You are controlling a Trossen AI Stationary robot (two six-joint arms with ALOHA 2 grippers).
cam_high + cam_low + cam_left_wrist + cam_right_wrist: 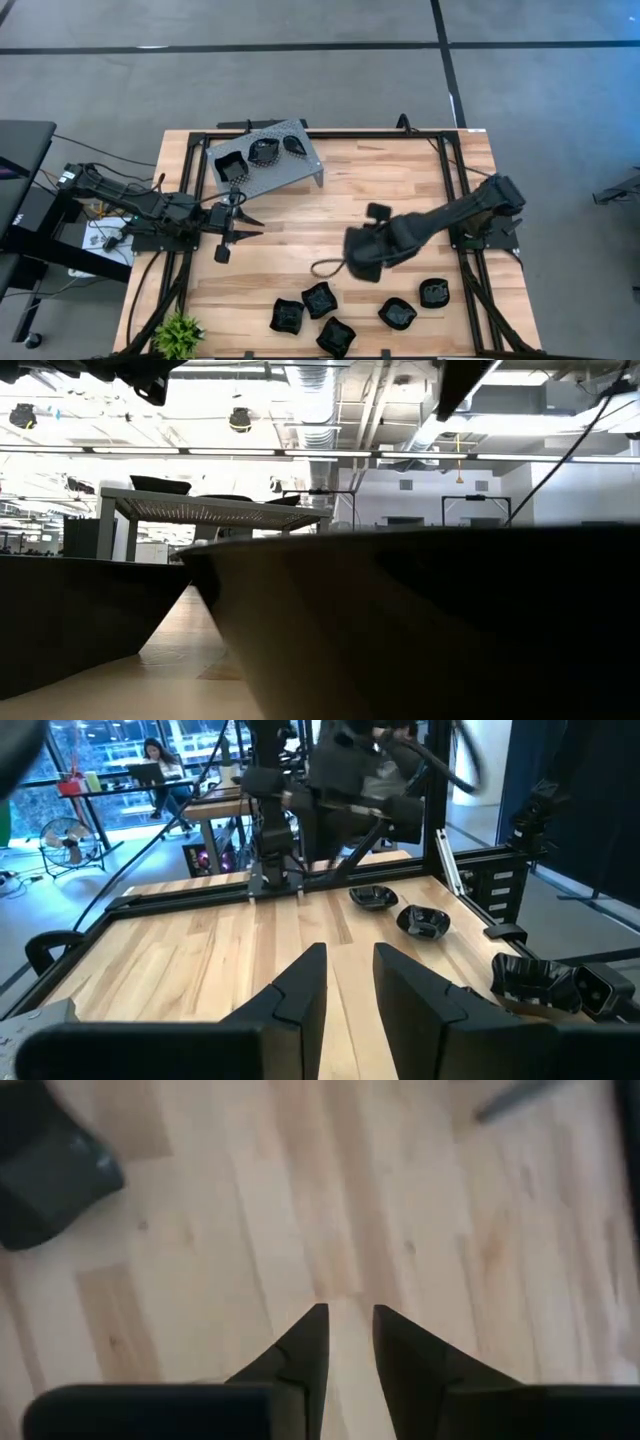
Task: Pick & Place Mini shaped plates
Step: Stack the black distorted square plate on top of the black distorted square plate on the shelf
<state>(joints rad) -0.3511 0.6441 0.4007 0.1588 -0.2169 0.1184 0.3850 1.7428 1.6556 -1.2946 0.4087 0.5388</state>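
1. The left gripper (243, 215) sits over the left side of the wooden surface (400, 180), just in front of the grey perforated tray (285, 170). In its wrist view the two dark fingers (300, 995) stand a narrow gap apart with only bare wood between them, so it's holding nothing.
2. The right gripper (348, 1330) is out near the middle of the surface, its arm reaching in from the right edge. Its fingers are also only a narrow gap apart, hovering above plain wood, nothing pinched.
3. Three mini shaped plates (262, 152) are up on the tray, glossy black, sitting close together in a row.
4. Five more black dishes (318, 298) lie along the front edge of the surface: three bunched together and two more off to the right, a bit apart.
5. The right wrist view catches one dark dish (45, 1175) off to the side of the fingers, not touching them.
6. The low view is mostly blocked by a big dark dish rim (420, 620) right at the lens.
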